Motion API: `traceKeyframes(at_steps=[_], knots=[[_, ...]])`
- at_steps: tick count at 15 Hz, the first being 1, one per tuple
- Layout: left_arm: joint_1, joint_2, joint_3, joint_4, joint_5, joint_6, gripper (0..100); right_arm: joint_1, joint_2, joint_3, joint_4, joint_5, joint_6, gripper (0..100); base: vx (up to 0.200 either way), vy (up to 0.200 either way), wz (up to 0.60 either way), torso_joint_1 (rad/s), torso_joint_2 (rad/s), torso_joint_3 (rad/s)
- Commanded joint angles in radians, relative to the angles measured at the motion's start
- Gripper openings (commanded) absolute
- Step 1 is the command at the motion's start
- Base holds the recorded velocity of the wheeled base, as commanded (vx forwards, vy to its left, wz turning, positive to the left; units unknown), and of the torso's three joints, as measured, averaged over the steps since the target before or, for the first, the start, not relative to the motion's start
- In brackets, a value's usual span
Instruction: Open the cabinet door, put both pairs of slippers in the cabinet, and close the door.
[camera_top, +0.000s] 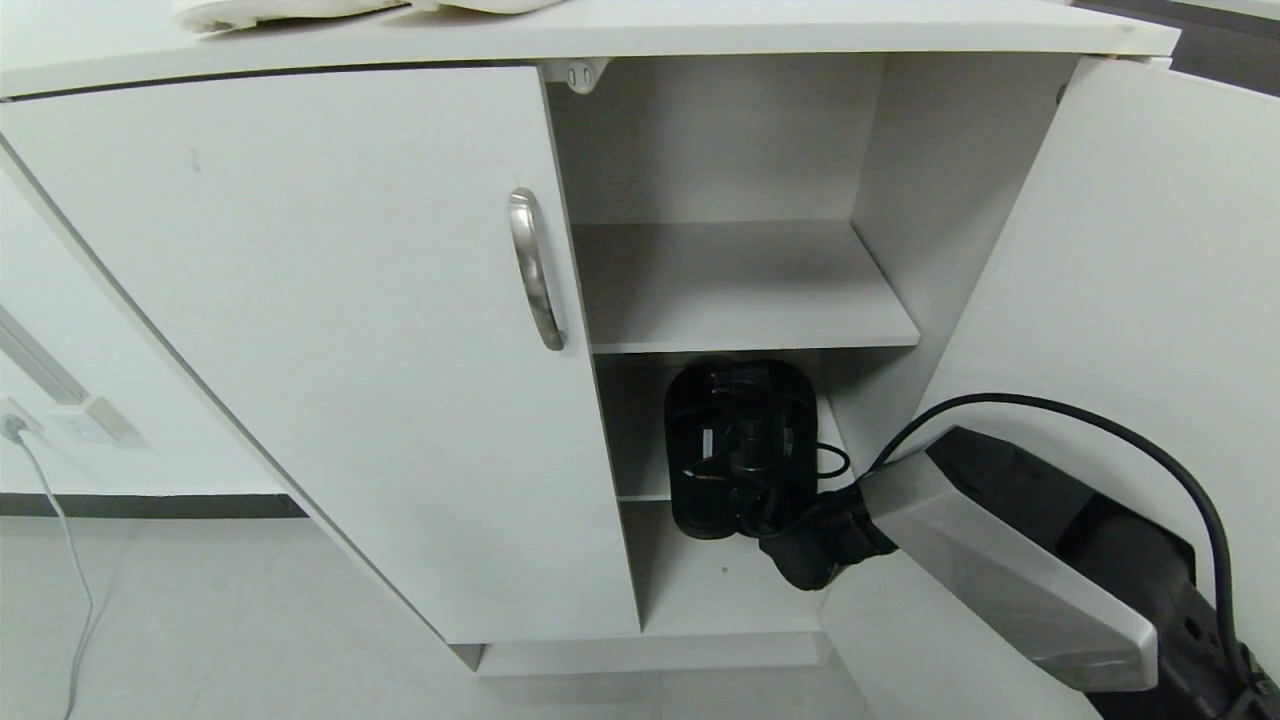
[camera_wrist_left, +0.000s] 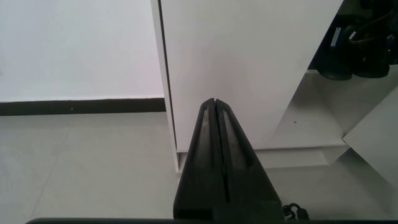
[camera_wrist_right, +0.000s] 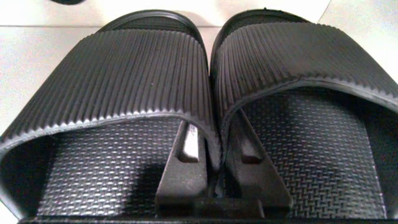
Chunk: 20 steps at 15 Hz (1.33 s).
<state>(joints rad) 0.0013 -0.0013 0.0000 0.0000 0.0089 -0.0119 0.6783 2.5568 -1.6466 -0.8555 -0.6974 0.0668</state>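
Facing you is the white cabinet (camera_top: 640, 40), its left door (camera_top: 300, 330) shut flush and its right door (camera_top: 1130, 300) swung wide open towards you. Behind the open side you see a bare shelf (camera_top: 740, 290) across the middle of the cabinet, with the lower compartment beneath it.

Your right arm (camera_top: 1000, 560) enters past the lower edge of the right door and ends inside that lower compartment. The pair of black slippers (camera_top: 740, 450) is there too, just under the shelf's front edge and close to the left door's inner edge. You cannot tell whether the soles rest on a board.

In the right wrist view, the right gripper (camera_wrist_right: 214, 149) is clenched on the slippers. One finger sits inside each slipper, so the two touching inner walls are pinched between them. The ribbed straps lie side by side above the fingers.

Your left gripper (camera_wrist_left: 214, 102) hangs low outside the cabinet, over the grey floor (camera_wrist_left: 81, 162) before the cabinet's bottom left corner. Its fingers (camera_wrist_left: 202, 143) are pressed together with nothing between them.

A curved metal handle (camera_top: 535, 270) runs upright along the left door's right edge. At the back left edge of the cabinet top lies something pale (camera_top: 290, 10); you cannot tell what it is.
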Motion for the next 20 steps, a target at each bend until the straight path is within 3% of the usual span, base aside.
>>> traceKeyframes(at_steps=[1, 13, 14, 20], knots=[[0.0, 0.001, 0.0, 0.0, 0.0, 0.0, 0, -0.014, 0.031, -0.061, 0.027, 0.004, -0.001, 0, 0.0, 0.0, 0.0, 0.0, 0.0, 0.0], [0.0, 0.001, 0.0, 0.0, 0.0, 0.0, 0, -0.036, 0.068, -0.124, 0.075, 0.024, -0.001, 0, 0.0, 0.0, 0.0, 0.0, 0.0, 0.0], [0.0, 0.001, 0.0, 0.0, 0.0, 0.0, 0, -0.036, 0.068, -0.124, 0.075, 0.024, -0.001, 100, 0.0, 0.0, 0.0, 0.0, 0.0, 0.0], [0.0, 0.001, 0.0, 0.0, 0.0, -0.002, 0, -0.02, 0.045, -0.052, 0.023, 0.022, -0.041, 100, 0.0, 0.0, 0.0, 0.0, 0.0, 0.0]])
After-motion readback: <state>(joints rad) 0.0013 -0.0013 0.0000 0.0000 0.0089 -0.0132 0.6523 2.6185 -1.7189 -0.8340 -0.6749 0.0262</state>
